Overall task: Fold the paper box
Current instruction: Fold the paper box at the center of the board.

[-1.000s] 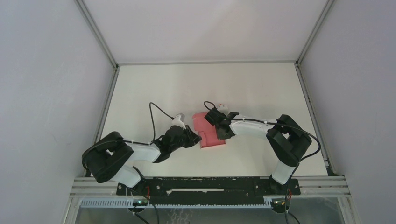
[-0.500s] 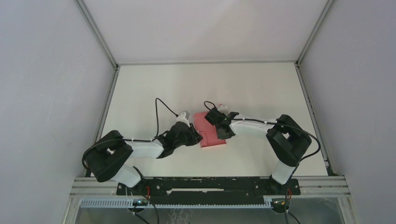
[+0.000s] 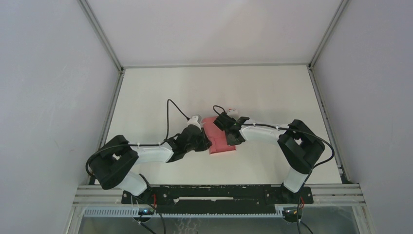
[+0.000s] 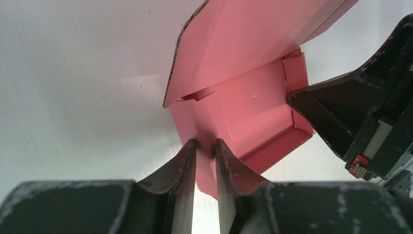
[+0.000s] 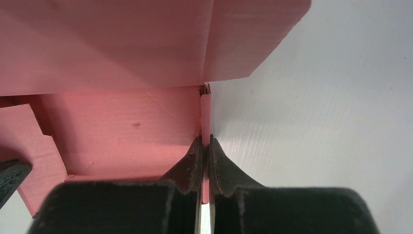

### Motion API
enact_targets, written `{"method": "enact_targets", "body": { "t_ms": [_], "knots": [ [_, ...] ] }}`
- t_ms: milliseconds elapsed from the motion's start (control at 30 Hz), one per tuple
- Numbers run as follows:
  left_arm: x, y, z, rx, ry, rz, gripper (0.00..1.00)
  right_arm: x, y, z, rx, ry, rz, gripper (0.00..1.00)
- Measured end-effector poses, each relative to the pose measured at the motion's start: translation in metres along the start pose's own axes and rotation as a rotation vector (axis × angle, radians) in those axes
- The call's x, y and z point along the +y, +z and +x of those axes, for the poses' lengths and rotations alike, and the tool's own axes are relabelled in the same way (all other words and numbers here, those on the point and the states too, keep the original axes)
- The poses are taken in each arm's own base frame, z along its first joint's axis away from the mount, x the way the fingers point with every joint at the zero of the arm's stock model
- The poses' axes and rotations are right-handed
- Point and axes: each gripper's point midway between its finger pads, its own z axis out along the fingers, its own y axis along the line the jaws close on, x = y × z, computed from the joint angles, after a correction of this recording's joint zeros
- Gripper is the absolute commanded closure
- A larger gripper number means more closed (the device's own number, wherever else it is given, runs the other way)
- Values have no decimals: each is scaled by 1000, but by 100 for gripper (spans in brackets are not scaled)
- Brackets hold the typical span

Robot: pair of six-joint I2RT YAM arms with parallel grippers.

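Box (image 3: 220,142) lies mid tabletop (image 3: 263,92); right claw (image 5: 205,146) pinches its side wall, left claw (image 4: 205,148) stands narrow about a corner, grip unclear. Hold the right firm; fold the flap slowly along its crease.

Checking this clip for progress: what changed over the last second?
The left gripper turned a little and opened slightly at the paper box, its fingers now astride the box's left edge; whether they clamp it is unclear. The right gripper stayed pinched on a box wall; the box did not move.
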Motion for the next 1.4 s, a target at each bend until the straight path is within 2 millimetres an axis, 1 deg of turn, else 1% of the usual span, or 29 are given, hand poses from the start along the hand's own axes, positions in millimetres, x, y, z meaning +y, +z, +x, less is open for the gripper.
{"method": "enact_targets", "body": {
  "t_ms": [633, 733, 933, 1033, 1200, 1400],
  "knots": [
    [0, -3, 3, 41, 107, -115, 75, 1, 0, 0, 4, 0, -2, 100],
    [9, -6, 11, 76, 138, -155, 74, 3, 0, -1, 5, 2, -11, 100],
    [13, -7, 15, 95, 157, -190, 74, 8, 0, -1, 9, 4, -32, 100],
    [14, -7, 16, 99, 161, -200, 76, 8, 0, -1, 10, 5, -36, 100],
    [15, -6, 14, 102, 167, -226, 85, 9, 0, -1, 11, 6, -40, 100],
    [20, -7, 11, 114, 186, -285, 91, 12, -1, -1, 12, 14, -51, 100]
  ]
}}
